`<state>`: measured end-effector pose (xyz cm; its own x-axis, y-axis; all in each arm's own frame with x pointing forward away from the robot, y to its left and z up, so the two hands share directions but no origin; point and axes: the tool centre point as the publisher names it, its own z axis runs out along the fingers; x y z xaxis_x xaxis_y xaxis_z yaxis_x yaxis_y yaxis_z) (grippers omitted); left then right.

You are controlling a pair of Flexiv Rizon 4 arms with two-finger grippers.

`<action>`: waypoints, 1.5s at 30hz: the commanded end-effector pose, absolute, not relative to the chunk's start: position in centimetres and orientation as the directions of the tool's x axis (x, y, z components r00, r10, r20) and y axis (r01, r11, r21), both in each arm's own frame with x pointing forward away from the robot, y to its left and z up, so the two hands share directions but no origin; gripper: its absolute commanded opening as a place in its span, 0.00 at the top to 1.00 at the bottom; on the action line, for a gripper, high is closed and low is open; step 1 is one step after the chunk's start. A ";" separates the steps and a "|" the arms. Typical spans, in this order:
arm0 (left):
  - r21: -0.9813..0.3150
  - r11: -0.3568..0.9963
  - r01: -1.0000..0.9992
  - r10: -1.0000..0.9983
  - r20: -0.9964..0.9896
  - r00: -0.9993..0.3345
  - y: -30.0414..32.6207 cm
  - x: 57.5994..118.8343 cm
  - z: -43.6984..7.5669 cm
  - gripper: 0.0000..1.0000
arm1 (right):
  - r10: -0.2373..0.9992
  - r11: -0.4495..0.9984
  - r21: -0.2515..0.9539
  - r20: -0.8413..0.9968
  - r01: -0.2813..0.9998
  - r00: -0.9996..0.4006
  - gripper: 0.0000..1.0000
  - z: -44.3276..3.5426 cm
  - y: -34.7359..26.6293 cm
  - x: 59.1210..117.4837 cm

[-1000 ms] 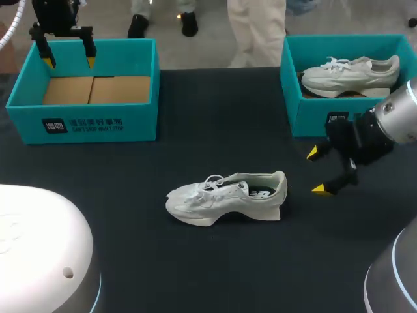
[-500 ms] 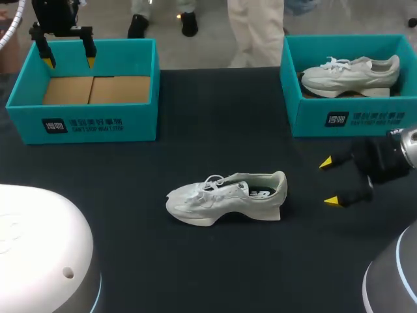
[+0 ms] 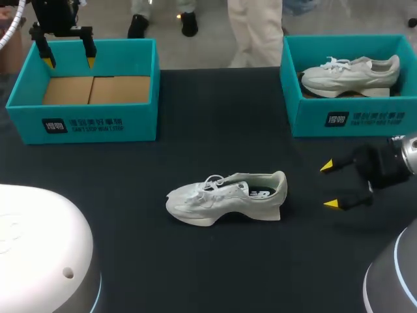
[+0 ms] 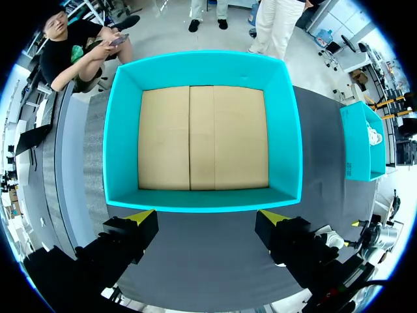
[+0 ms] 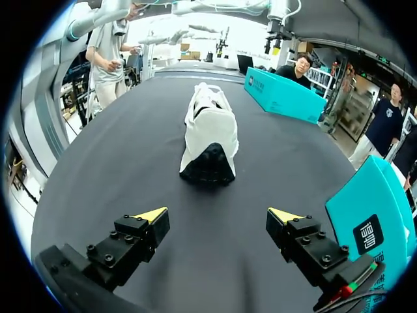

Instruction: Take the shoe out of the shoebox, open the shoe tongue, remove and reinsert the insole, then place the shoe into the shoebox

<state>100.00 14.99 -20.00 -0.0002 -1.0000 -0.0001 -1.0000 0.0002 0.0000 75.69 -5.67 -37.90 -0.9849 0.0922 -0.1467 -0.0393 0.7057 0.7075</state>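
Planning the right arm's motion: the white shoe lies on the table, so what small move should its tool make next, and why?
Probably ease the right tool forward toward the heel of the white mesh sneaker. The tool is open and empty, aimed at that heel with bare black table between them, and the sneaker lies free, with nothing gripping it.

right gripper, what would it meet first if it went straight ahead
Probably the heel of the shoe on the table; the right gripper points at it, only bare table between.
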 end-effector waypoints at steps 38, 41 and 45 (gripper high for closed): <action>0.000 0.000 -1.000 -1.000 0.000 0.000 15.0 100.0 -20.0 0.00 | 0.144 0.693 0.721 -0.125 0.010 -0.982 0.00 -38.8 1.0 76.1; 0.000 0.000 -1.000 -1.000 0.000 0.000 15.0 100.0 -20.0 0.00 | 0.153 0.683 0.730 -0.121 0.016 -0.981 0.00 -39.2 1.9 76.0; 0.000 0.000 -1.000 -1.000 0.000 0.000 15.0 100.0 -20.0 0.00 | 0.161 0.674 0.739 -0.115 0.024 -0.980 0.00 -39.6 3.0 75.9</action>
